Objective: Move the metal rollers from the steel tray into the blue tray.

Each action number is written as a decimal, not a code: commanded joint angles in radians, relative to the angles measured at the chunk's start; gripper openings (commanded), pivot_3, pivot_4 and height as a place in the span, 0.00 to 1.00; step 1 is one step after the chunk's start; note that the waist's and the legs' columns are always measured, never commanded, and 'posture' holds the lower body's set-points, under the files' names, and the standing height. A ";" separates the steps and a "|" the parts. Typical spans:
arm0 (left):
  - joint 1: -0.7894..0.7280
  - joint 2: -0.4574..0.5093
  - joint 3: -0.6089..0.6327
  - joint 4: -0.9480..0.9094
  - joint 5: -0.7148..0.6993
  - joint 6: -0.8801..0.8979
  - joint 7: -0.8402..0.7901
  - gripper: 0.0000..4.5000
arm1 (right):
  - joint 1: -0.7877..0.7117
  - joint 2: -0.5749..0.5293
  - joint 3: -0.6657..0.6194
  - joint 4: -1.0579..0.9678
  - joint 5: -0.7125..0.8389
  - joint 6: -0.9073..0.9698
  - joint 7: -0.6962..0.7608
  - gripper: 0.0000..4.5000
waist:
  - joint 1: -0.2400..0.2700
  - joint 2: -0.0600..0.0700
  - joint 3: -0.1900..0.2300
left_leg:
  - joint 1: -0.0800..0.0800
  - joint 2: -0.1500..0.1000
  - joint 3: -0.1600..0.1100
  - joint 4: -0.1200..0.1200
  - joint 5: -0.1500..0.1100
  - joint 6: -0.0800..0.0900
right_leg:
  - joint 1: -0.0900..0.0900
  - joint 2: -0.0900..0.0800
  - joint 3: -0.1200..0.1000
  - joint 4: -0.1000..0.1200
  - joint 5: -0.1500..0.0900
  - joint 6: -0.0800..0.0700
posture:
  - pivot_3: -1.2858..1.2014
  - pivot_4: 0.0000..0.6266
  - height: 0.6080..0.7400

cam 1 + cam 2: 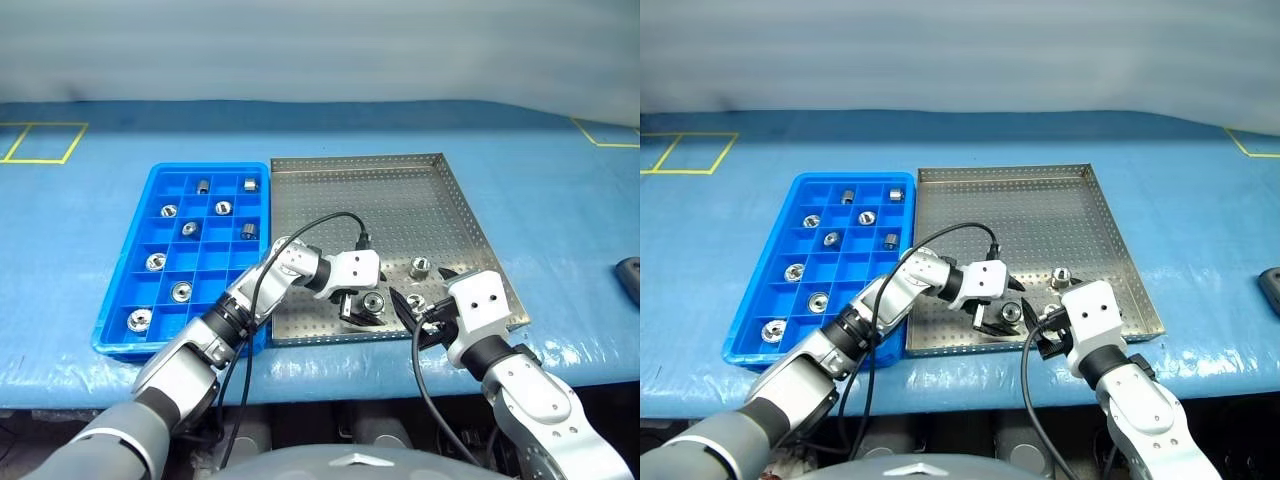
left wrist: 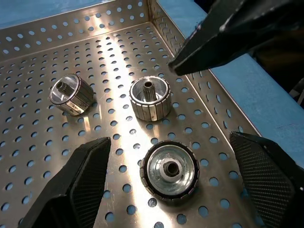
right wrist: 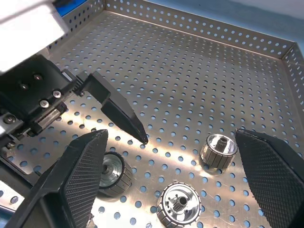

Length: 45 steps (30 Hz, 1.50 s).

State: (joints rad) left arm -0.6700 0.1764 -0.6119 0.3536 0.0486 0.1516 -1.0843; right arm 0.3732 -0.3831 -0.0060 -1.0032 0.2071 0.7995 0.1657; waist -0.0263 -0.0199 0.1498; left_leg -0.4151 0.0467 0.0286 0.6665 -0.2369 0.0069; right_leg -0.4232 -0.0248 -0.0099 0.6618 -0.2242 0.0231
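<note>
The steel tray (image 1: 400, 200) lies right of the blue tray (image 1: 153, 190), which holds several metal rollers such as one (image 1: 181, 291) in its compartments. Three rollers rest near the steel tray's front right corner (image 1: 420, 267), (image 1: 416, 301), (image 1: 372, 303). My left gripper (image 2: 168, 141) is open and straddles the nearest roller (image 2: 169, 169) without touching it; its fingers (image 2: 71, 185) stand well apart on either side. My right gripper (image 3: 171, 134) hovers open just above the same corner, facing the rollers (image 3: 218, 149), (image 3: 179, 205), with a roller between its fingers.
The two grippers (image 1: 368, 308), (image 1: 425, 295) are close together over the tray's front right corner. A black cable (image 1: 330, 222) loops above the left wrist. Yellow tape marks (image 1: 45, 140) lie on the blue table, and a dark object (image 1: 628, 275) sits at the right edge.
</note>
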 commanded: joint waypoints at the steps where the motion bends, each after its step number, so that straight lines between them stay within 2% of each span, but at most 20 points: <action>1: 0.007 -0.022 -0.012 0.015 0.039 -0.038 0.030 0.96 | -0.005 0.006 0.003 -0.044 -0.004 0.000 -0.009 1.00 | 0.000 0.000 0.000 | 0.000 0.000 0.000 0.000 0.000 0.000 | 0.000 0.000 0.000 0.000 0.000 0.000 | 0.49 0.24 1.00; 4: 0.015 -0.025 -0.025 0.023 0.062 -0.043 0.029 0.84 | -0.006 0.007 0.002 -0.044 -0.004 0.000 -0.009 1.00 | 0.000 0.000 0.000 | 0.000 0.000 0.000 0.000 0.000 0.000 | 0.000 0.000 0.000 0.000 0.000 0.000 | 0.49 0.24 1.00; 11: 0.041 -0.027 -0.022 -0.001 0.062 -0.040 0.014 0.38 | -0.018 0.006 0.007 -0.042 -0.008 0.004 -0.007 1.00 | 0.000 0.000 0.000 | 0.000 0.000 0.000 0.000 0.000 0.000 | 0.000 0.000 0.001 0.000 0.000 0.000 | 0.49 0.24 1.00; 15: 0.054 -0.031 0.032 -0.084 0.005 0.026 0.013 0.38 | -0.042 0.001 0.011 -0.039 -0.006 0.008 -0.001 1.00 | 0.000 0.000 0.000 | 0.000 0.000 0.000 0.000 0.000 0.000 | -0.001 0.000 0.001 0.000 0.000 0.000 | 0.50 0.24 1.00; 20: 0.065 -0.063 0.230 -0.287 -0.137 0.248 0.130 0.38 | -0.129 -0.012 0.060 -0.020 0.001 0.027 0.020 1.00 | 0.004 0.000 0.000 | 0.000 0.000 -0.001 0.000 0.000 0.001 | -0.001 0.000 0.002 0.001 0.001 0.001 | 0.51 0.24 1.00; 23: 0.076 -0.061 0.322 -0.393 -0.171 0.344 0.220 0.38 | -0.193 -0.018 0.101 0.003 0.008 0.034 0.034 1.00 | 0.003 0.000 0.000 | 0.001 0.000 0.000 0.000 0.000 0.001 | -0.001 0.000 0.004 0.001 0.001 0.002 | 0.52 0.24 1.00; 30: 0.162 0.029 0.499 -0.644 -0.163 0.501 0.434 0.38 | -0.398 -0.018 0.226 0.119 0.015 0.024 0.106 1.00 | 0.016 0.000 0.000 | 0.002 0.000 0.000 -0.002 0.000 0.001 | -0.001 0.001 0.004 0.000 0.005 0.008 | 0.56 0.24 1.00; 36: 0.260 0.112 0.560 -0.781 -0.163 0.592 0.530 0.38 | -0.499 -0.003 0.283 0.215 0.012 -0.004 0.151 1.00 | 0.051 -0.001 0.001 | 0.001 0.000 -0.002 -0.002 0.000 0.001 | -0.001 0.000 0.003 -0.001 0.005 0.008 | 0.59 0.24 1.00; 45: 0.378 0.173 0.602 -0.836 -0.128 0.687 0.669 0.38 | -0.547 0.004 0.323 0.272 0.014 -0.037 0.203 1.00 | 0.081 -0.001 0.001 | 0.001 -0.001 -0.002 -0.002 0.000 0.001 | -0.001 0.000 0.002 -0.001 0.005 0.008 | 0.60 0.24 1.00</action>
State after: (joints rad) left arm -0.2896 0.3447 -0.0359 -0.4336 -0.0876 0.8284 -0.4398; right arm -0.1581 -0.3832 0.3167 -0.7124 0.2193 0.7888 0.3593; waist 0.0546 -0.0214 0.1507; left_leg -0.4145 0.0462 0.0264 0.6643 -0.2364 0.0079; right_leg -0.4240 -0.0252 -0.0081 0.6606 -0.2193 0.0307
